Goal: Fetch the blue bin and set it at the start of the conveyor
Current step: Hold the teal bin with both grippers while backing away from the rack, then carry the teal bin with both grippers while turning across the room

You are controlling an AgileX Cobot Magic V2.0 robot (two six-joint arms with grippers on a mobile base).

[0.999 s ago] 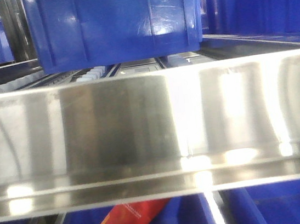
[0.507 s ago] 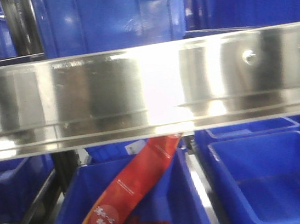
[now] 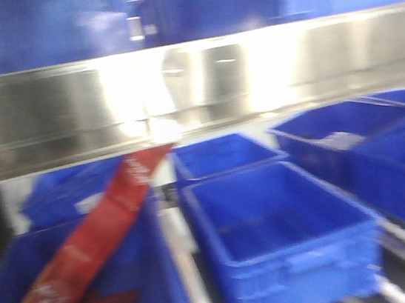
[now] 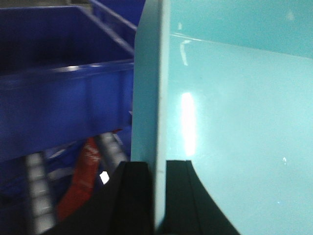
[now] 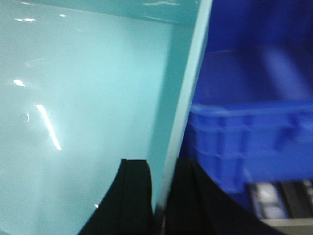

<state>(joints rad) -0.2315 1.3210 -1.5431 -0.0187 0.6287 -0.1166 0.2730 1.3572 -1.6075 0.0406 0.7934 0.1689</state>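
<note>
The pale turquoise bin (image 4: 234,122) is held at two of its walls. The left claw (image 4: 157,196) pinches one thin wall, with a black finger on each side, and the right claw (image 5: 161,188) pinches another wall in the same way. Just beside it stand dark blue bins (image 4: 63,98). Lower in the left wrist view there are grey rollers (image 4: 36,196) and a red packet (image 4: 85,181). In the front view a steel rail (image 3: 194,85) runs above more such bins.

left black 2-finger gripper (image 4: 155,171): clamped astride pale aqua plastic bin (image 4: 234,122) wall | right black 2-finger gripper (image 5: 160,171): likewise
</note>
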